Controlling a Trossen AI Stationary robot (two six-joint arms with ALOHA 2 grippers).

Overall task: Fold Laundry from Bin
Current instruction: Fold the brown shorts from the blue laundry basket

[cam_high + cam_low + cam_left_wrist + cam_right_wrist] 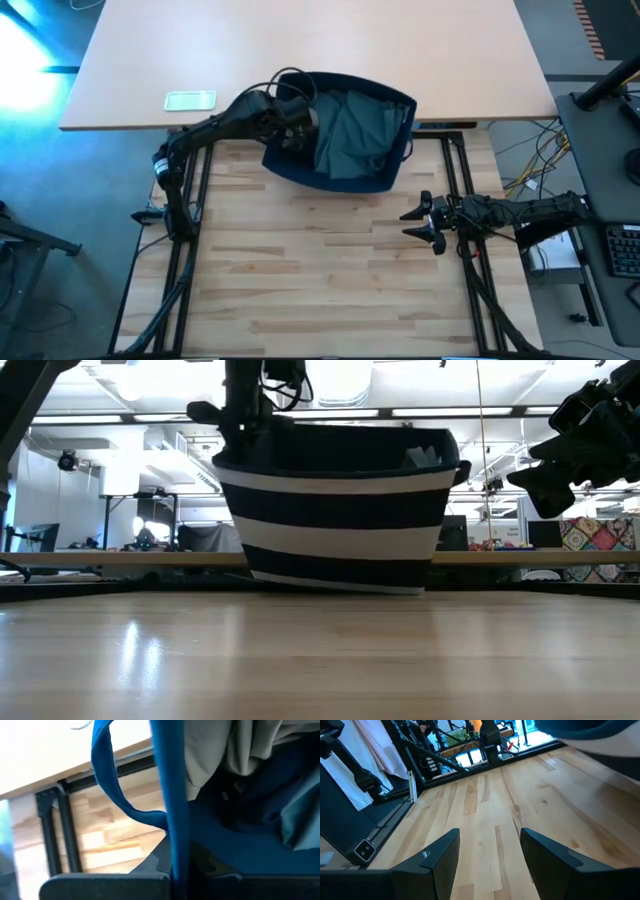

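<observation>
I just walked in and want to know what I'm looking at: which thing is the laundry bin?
Look to the far edge of the wooden table, between the two dark arms. The bin is the soft navy basket there, with grey-green laundry inside. Its white stripes set it apart, and the left hand is shut on its rim.

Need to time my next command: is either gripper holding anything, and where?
The left gripper is shut on the bin, clamping its rim at the left end. The right gripper is open, holding nothing.

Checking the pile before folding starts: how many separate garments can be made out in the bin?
2 clearly: a grey-green garment and a pale beige one heaped in the bin. Others may lie hidden beneath them.
</observation>
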